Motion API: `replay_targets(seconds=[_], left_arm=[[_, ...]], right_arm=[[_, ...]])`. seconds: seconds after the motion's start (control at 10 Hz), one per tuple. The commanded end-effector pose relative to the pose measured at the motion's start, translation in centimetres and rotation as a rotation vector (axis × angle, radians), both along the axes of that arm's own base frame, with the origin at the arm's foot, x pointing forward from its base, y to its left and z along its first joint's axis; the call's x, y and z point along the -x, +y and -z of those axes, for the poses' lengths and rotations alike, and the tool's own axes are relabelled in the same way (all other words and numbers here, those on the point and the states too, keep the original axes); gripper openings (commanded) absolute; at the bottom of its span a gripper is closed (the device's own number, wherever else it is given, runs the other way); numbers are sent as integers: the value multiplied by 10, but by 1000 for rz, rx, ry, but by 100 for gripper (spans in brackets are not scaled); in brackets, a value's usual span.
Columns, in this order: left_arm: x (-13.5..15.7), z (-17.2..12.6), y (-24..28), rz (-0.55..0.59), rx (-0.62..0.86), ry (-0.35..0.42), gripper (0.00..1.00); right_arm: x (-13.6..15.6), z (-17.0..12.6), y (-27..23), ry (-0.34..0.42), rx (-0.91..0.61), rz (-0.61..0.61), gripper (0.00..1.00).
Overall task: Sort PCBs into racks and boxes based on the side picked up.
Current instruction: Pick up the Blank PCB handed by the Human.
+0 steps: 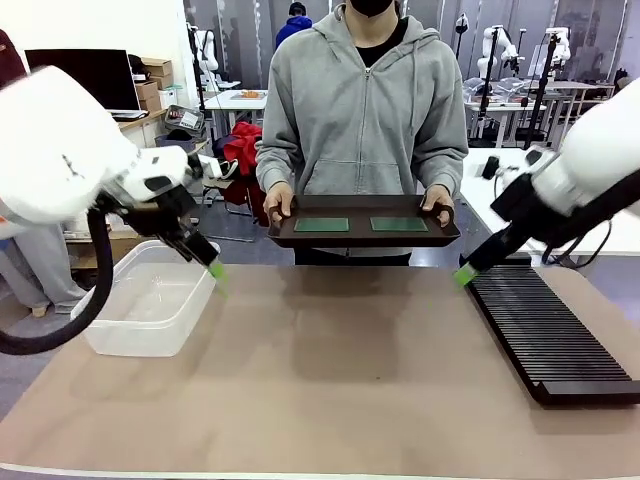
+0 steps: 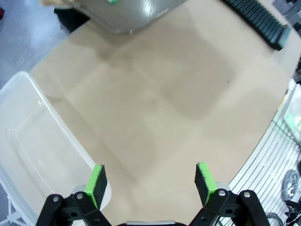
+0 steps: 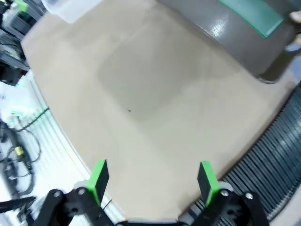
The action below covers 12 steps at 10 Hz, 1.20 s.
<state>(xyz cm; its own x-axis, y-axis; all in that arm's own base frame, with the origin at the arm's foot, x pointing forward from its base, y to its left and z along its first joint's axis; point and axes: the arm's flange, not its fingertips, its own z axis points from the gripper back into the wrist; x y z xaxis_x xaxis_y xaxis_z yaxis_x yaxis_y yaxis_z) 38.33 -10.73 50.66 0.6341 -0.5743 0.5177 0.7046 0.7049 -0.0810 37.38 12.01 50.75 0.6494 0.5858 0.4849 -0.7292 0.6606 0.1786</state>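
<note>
My left gripper and right gripper both gape empty, so I aim to come down slowly and squarely on the thin green rectangular circuit boards lying flat on the dark brown tray the person holds.

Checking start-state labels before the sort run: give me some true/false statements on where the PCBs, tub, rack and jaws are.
1. Both PCBs lie on the brown tray held by the person. True.
2. A PCB already stands in the black rack. False: its slots hold nothing.
3. The left gripper has its jaws open, holding nothing. True.
4. The clear tub sits on the robot's right. False: it sits on the left; the rack is on the right.
5. The right gripper has its jaws shut on a PCB. False: open, empty.
</note>
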Motion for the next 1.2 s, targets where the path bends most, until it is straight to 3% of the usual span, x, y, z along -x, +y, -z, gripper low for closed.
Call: replay_targets(seconds=[0.0, 0.1, 0.3, 0.5, 0.7, 0.8, 1.1], left_arm=[[-18, -22, 17, 60, 84, -10, 100], [-18, -38, 21, 57, 109, -38, 100], [-23, -61, 37, 82, 142, -99, 100], [-23, -79, 52, 35, 149, -141, 100], [-12, -81, 49, 2, 106, -210, 100], [-23, -87, 50, 14, 134, -144, 100], [-20, -90, 51, 3, 121, -162, 100]], right_arm=[[-10, -27, -12, 20, -29, -29, 100], [-12, -48, -26, 15, -40, -49, 100], [-10, -74, -46, -103, -55, -87, 100], [-5, -100, -67, -148, -86, -71, 100], [3, -98, -63, -238, -29, 14, 100], [-4, -109, -69, -166, -57, -49, 100], [-1, -112, -71, -190, -46, -30, 100]])
